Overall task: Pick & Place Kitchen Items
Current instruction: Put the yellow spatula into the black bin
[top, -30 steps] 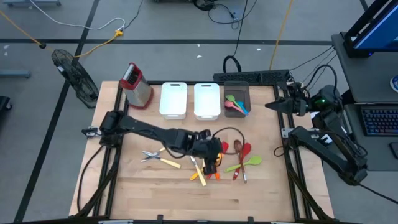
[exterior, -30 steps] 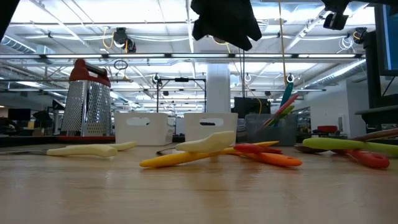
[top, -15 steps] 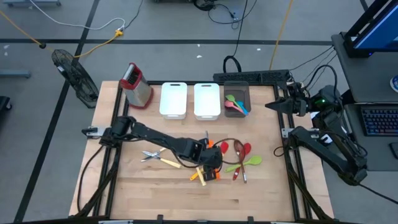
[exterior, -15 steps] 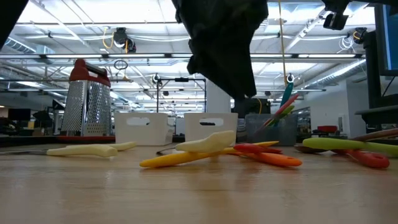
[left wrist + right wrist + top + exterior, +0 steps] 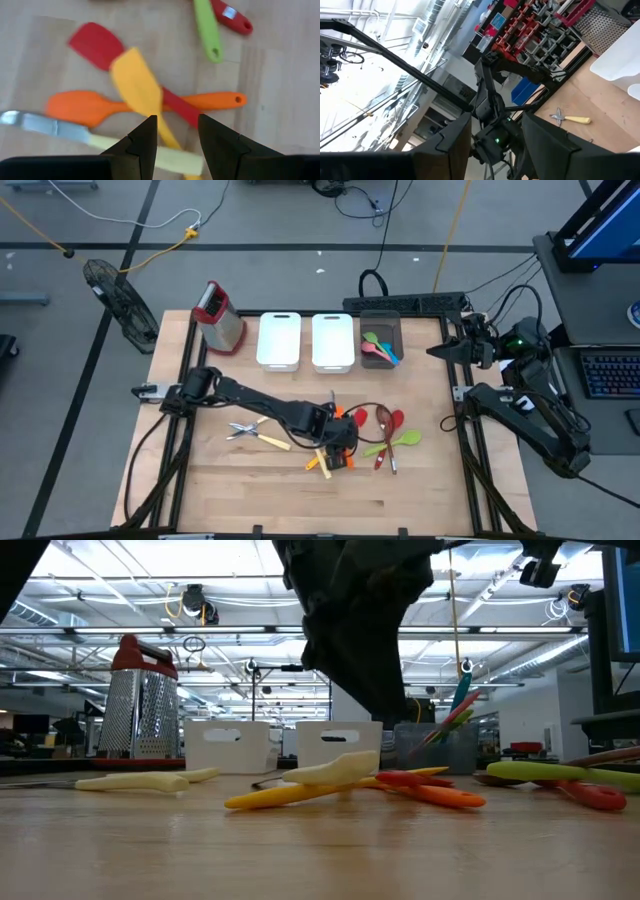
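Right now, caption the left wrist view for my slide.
Open left gripper poised over yellow spatula crossing red spatula and orange spoon.

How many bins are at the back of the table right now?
3: two white bins side by side, and, empty as far as the high view shows, and a dark bin to their right, already holding colored utensils.

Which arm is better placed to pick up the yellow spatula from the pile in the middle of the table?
Left. The left gripper hangs open right above the yellow spatula, its fingers either side of the handle. The right gripper waits at the table's far right edge, away from the pile.
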You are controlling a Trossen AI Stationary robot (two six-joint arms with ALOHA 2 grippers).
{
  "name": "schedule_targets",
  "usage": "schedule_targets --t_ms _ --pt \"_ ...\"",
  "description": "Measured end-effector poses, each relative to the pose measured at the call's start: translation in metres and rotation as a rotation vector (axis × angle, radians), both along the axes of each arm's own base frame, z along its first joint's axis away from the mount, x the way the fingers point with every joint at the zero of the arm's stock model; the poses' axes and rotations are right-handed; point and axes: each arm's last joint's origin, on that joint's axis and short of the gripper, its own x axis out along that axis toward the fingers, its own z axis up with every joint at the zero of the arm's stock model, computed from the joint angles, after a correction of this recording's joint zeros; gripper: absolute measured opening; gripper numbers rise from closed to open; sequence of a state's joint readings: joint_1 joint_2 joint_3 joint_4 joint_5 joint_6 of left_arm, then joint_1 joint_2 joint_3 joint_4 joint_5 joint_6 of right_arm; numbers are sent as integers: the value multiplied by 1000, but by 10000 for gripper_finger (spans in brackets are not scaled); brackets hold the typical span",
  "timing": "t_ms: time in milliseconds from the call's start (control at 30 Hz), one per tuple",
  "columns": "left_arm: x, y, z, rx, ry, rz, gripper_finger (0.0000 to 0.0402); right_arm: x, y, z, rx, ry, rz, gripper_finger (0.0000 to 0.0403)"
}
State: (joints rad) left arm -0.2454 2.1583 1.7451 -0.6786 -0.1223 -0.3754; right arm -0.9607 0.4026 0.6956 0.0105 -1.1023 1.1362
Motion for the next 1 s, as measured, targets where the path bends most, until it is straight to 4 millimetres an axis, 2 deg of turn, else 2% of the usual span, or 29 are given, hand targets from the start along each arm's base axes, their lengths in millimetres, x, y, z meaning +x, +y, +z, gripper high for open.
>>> schedule_targets --t_ms 167,400,567,1000 --pt "1 -4 -14 5 36 -4 147 0 0 0 0 0 1 169" --pt "4 -2 -23 22 44 12 147 0 0 0 1 1 2 169" --pt "4 -2 -39 49 100 6 147 0 0 0 2 1 2 169" --pt "5 0 -42 58 94 13 147 0 0 0 2 1 3 169"
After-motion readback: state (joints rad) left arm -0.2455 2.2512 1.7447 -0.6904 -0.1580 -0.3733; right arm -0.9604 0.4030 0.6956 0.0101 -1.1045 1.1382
